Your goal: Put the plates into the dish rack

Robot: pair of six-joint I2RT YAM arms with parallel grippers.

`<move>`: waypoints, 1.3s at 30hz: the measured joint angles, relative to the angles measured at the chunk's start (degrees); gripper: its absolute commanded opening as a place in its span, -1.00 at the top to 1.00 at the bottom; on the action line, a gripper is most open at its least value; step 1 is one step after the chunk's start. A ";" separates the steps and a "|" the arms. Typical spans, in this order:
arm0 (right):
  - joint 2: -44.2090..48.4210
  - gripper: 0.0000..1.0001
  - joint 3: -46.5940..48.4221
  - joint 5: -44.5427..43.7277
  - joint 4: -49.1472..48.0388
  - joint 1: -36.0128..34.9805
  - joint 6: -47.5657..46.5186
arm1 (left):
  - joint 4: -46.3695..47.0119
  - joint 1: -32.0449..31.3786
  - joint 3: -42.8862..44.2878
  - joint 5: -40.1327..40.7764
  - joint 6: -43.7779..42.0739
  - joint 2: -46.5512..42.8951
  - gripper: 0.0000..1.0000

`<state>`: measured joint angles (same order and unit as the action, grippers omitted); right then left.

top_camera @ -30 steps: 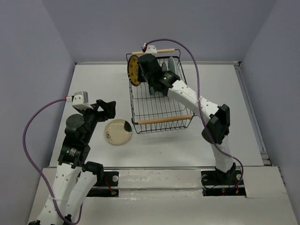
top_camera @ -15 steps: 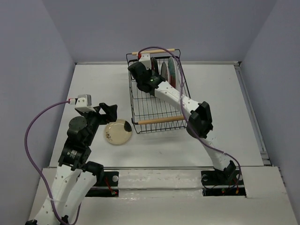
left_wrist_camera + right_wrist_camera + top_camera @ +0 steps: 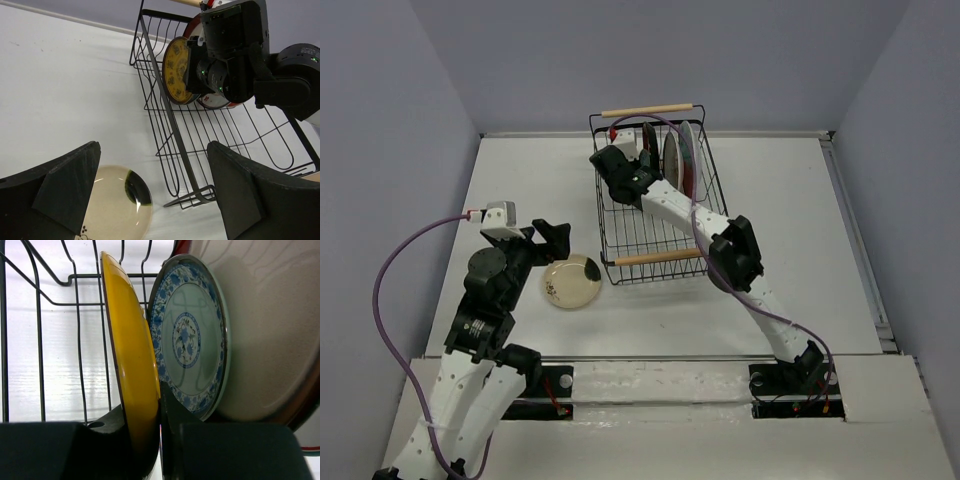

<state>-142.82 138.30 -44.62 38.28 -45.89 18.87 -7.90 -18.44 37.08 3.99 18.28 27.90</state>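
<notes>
In the right wrist view my right gripper (image 3: 160, 440) is shut on the rim of a yellow-brown plate (image 3: 132, 365) held upright on edge. It stands inside the black wire dish rack (image 3: 658, 257) at the far left, beside a blue floral plate (image 3: 192, 340) and a larger red-rimmed plate (image 3: 270, 330). The left wrist view shows the yellow plate (image 3: 176, 70) in that gripper (image 3: 200, 75). A cream plate with a dark mark (image 3: 572, 281) lies flat on the table left of the rack. My left gripper (image 3: 545, 240) hovers open high above the table, nothing between its fingers (image 3: 65, 190).
The rack's near wooden handle faces the arms and its far handle (image 3: 648, 109) sits near the back wall. The rack's near-left corner wires (image 3: 200, 192) stand close to the cream plate (image 3: 112, 210). Side walls enclose the white table.
My right arm has carried the yellow plate from above the rack's far-left corner down into the rack next to the standing plates. The left arm has barely moved.
</notes>
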 measured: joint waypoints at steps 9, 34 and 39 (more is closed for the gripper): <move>-0.09 0.87 0.00 -0.44 -0.20 0.13 -0.07 | -0.72 -0.20 0.00 1.07 0.00 2.89 -0.98; 2.05 -0.22 -4.57 0.22 -2.84 0.85 -1.07 | -2.32 -0.20 0.00 3.76 0.04 5.49 -0.98; 2.49 -0.31 -3.93 3.96 -2.93 0.85 -1.44 | -2.36 -0.20 0.00 4.02 0.33 7.63 -0.98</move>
<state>-140.33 134.37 -40.66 35.35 -45.04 17.43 -10.26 -18.63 37.08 8.01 18.61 35.53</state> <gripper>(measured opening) 0.641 0.990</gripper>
